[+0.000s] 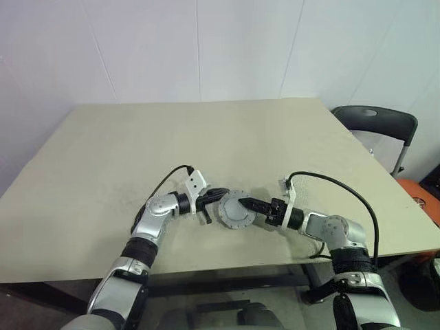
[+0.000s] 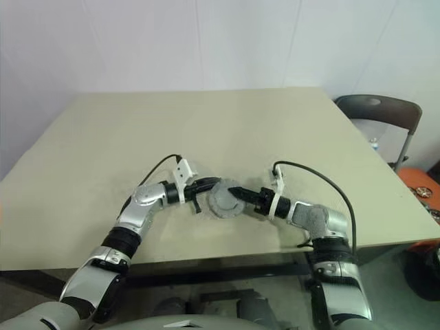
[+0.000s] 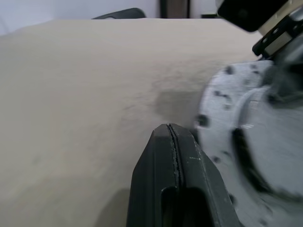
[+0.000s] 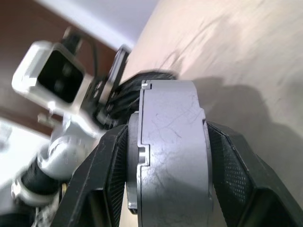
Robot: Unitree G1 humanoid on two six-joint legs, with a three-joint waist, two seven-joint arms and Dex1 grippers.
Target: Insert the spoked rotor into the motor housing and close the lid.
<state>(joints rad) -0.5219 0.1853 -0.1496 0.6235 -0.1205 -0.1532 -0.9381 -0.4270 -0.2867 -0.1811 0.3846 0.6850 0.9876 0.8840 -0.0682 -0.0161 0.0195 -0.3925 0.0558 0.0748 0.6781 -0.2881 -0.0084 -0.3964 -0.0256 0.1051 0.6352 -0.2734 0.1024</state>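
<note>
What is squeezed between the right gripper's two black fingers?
The motor housing, a grey round disc seen edge-on. The right wrist view shows a finger pressed on each flat side of it.

the motor housing (image 1: 236,209) is a light grey round disc with small dark holes around its rim, a flat outer wall and a seam running around that wall. it is held roughly flat, face up, just above the table (image 1: 206,137), near the table's front edge, roughly midway along it.
</note>
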